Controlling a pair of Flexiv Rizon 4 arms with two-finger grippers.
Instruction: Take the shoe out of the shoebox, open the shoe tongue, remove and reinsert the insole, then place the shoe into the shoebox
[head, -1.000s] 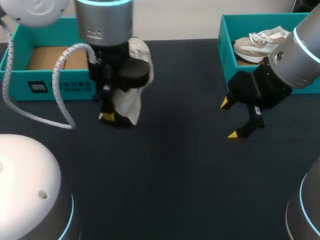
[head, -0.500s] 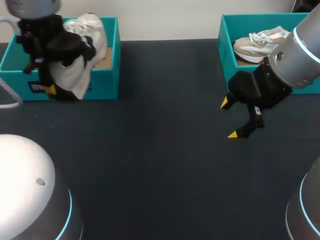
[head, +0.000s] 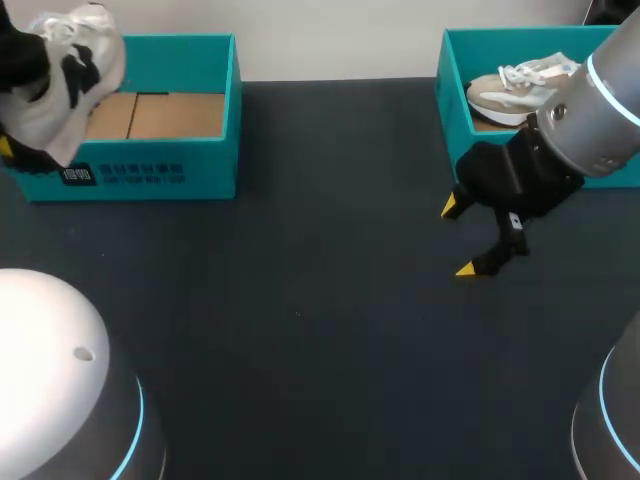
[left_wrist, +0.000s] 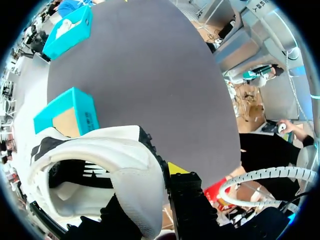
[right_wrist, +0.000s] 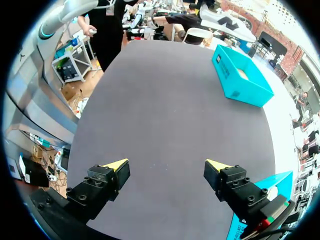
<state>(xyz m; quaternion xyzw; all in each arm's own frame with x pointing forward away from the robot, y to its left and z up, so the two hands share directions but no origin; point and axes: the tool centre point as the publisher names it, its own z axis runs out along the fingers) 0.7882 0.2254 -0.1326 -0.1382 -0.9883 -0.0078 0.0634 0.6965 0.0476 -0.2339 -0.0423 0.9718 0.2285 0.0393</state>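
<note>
At the far left of the head view my left arm is almost wholly cut off by the edge. What I do see there is the white shoe (head: 68, 72), with black markings, held up in the air at the left end of the left shoebox (head: 150, 176). I cannot tell whether it hangs over the box or just beside it. From the left wrist view the left gripper (left_wrist: 160, 181) is clamped on the shoe's side wall near the collar. Only one yellow tip shows, pressed against the outside. The other finger is hidden by the shoe. The shoe's opening faces the camera, and its inside is too dark for me to make out the insole. The teal box lies beyond the shoe on the bench (head: 330, 320), with its brown cardboard floor exposed.

Right of the bench's middle, my right gripper (head: 459, 238) hangs over the dark surface with its fingers spread wide and nothing between them. The right wrist view confirms this, with both yellow tips well apart above bare bench. Behind this gripper stands the right shoebox (head: 452, 110), also teal and cut off at the picture's corner. A beige shoe (head: 515, 88) with white laces lies inside it, with part of it hidden behind my right arm.
</note>
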